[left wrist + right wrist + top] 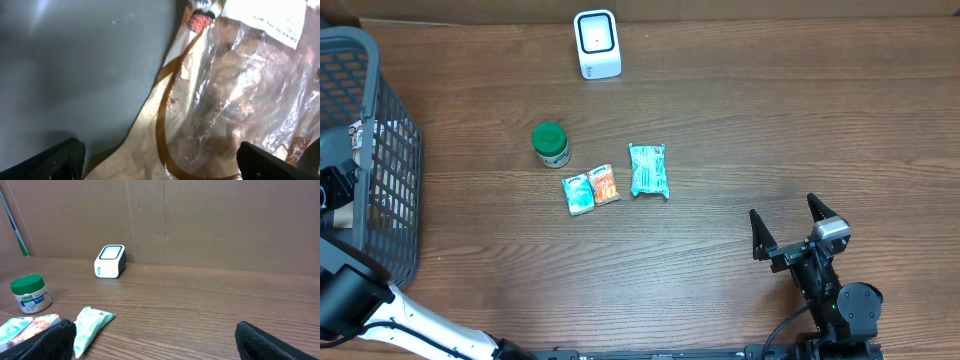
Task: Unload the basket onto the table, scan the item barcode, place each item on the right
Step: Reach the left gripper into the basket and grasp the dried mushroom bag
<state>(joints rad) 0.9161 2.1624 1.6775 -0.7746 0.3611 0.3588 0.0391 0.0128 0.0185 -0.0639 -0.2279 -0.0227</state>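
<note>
Left wrist view: the left gripper (160,165) is spread fully wide and holds nothing. It is inside the basket (395,160) at the 9 o'clock edge of the table (740,120). The clear bag (240,85), which I take to be the item, lies just ahead of its fingers. The bag's brown stripe (162,115) suggests a long axis from 1 to 7 o'clock. The right gripper (782,207), equally wide and empty, sits at 4 o'clock, well apart, so the left arm is nearer. The scanner (597,45) stands at 12 o'clock.

A crinkled clear plastic bag (235,85) bearing a white label (270,17) is seen beside a grey surface (75,65). The left gripper (162,162) is spread wide, its fingertips (50,162) at the lower corners.
</note>
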